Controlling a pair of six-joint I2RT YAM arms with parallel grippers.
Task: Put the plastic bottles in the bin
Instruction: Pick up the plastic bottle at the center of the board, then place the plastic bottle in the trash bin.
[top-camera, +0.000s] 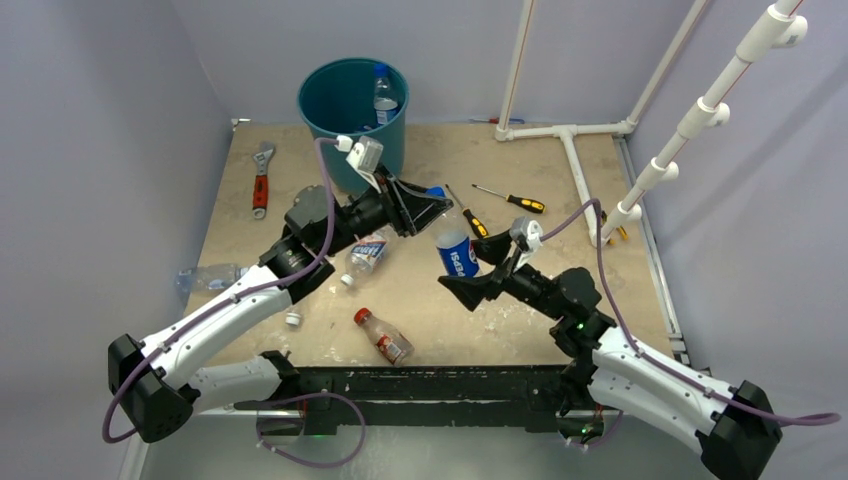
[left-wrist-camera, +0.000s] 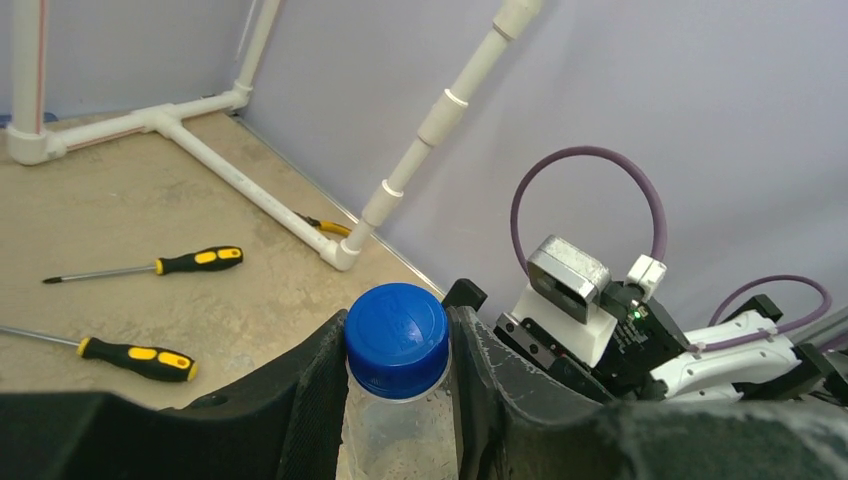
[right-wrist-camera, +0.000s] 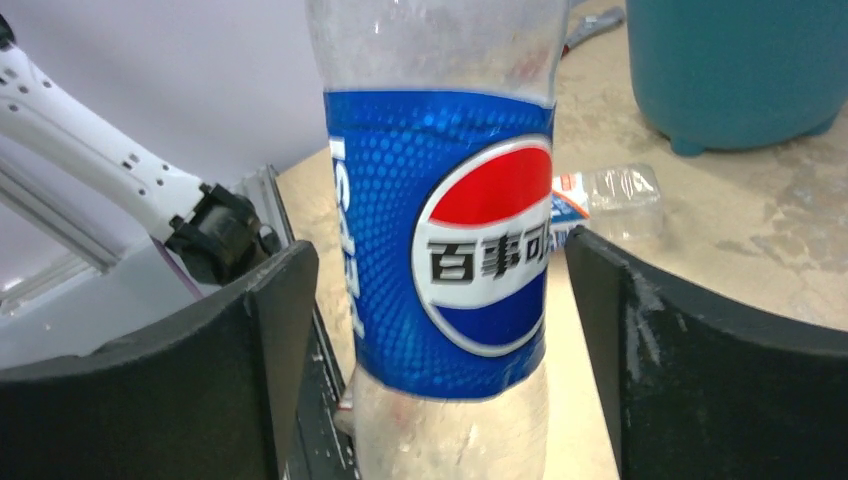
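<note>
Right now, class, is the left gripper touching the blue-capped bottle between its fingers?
Touching. The left wrist view shows the left gripper closed against both sides of the blue-capped bottle just under its cap, with no gap on either side.

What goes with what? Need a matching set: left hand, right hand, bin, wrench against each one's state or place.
1 left hand
2 right hand
3 bin
4 wrench

A on the table, left of the bin
B open, gaps either side of the Pepsi bottle
C one bottle inside
D shut on the Pepsi bottle's neck

Pairs: 1-D, 2-B, 3-C, 4-A
</note>
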